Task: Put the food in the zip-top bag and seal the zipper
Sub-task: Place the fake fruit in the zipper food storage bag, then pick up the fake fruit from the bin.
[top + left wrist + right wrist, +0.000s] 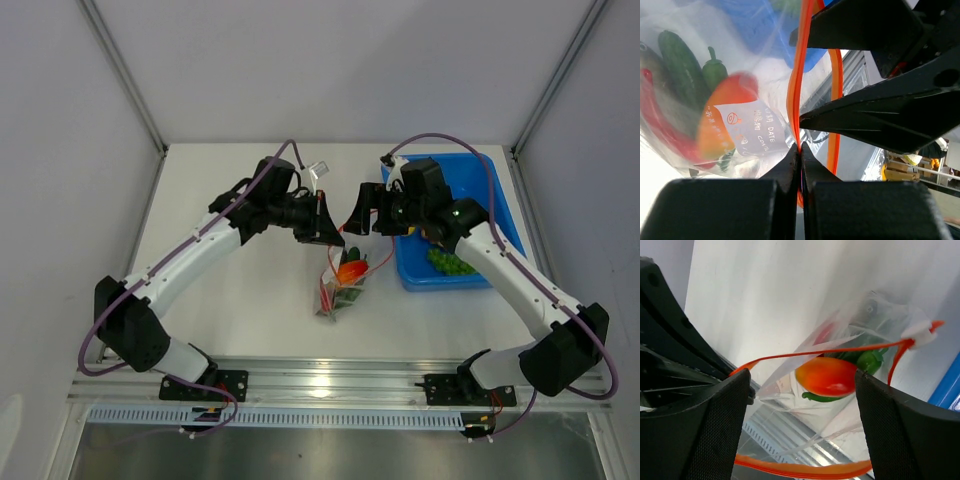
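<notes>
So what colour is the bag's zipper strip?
Orange-red; the zipper shows best in the left wrist view.

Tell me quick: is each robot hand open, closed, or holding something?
Left gripper: jaws shut on the zipper of the zip-top bag.
Right gripper: jaws open wide, holding nothing.

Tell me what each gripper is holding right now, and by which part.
The left gripper pinches the zip-top bag by its zipper at the mouth edge; the right gripper is open, holding nothing.

"DATE" printed on zip-top bag [747,127]
</notes>
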